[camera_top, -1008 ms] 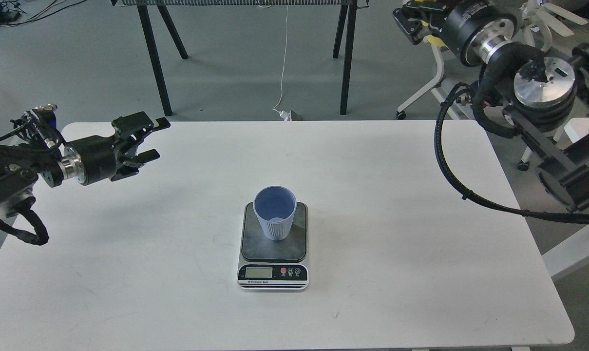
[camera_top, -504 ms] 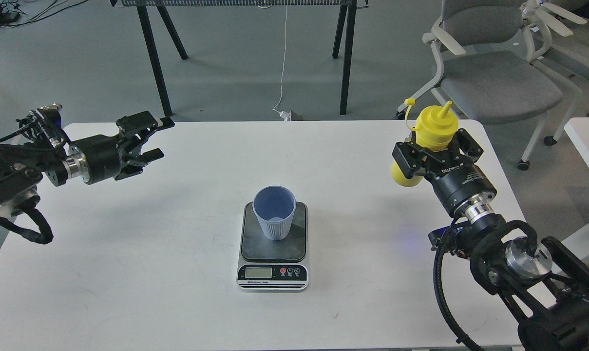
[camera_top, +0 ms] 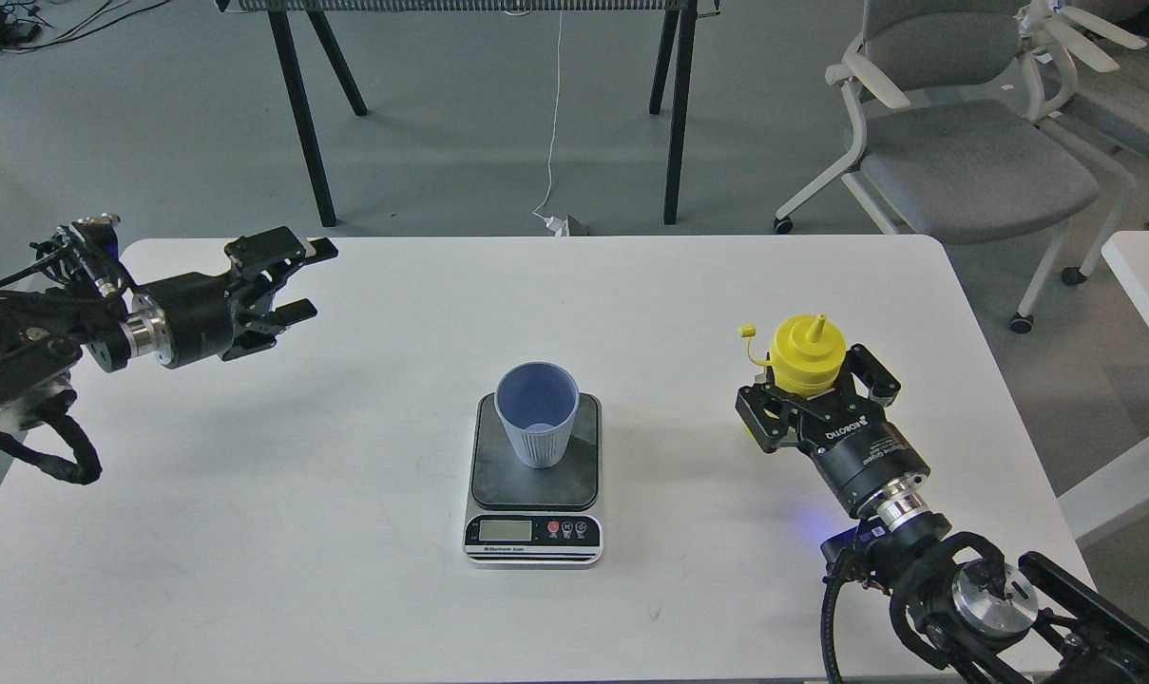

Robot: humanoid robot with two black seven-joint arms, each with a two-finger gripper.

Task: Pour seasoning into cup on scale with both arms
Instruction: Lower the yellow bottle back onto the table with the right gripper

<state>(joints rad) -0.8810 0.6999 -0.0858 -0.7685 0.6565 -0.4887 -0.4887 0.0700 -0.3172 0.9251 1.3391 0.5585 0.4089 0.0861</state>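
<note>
The light blue cup [camera_top: 535,415] stands upright on the dark platform of the scale [camera_top: 533,499] at the table's middle. My right gripper [camera_top: 811,399] is shut on the yellow seasoning bottle [camera_top: 806,356], upright at the right side of the table; its cone nozzle points up and the small tethered cap [camera_top: 746,332] hangs open to the left. The bottle's lower part is hidden by the fingers. My left gripper [camera_top: 300,279] is open and empty above the table's far left, well away from the cup.
The white table [camera_top: 365,589] ends just behind my left gripper. Grey office chairs [camera_top: 954,152] stand beyond the right corner. Black trestle legs [camera_top: 674,114] stand on the floor behind. Another white surface [camera_top: 1144,275] is at the right edge.
My right arm has come down from high at the upper right and moved toward me, holding the yellow bottle lower and nearer the table. The left gripper has barely shifted.
</note>
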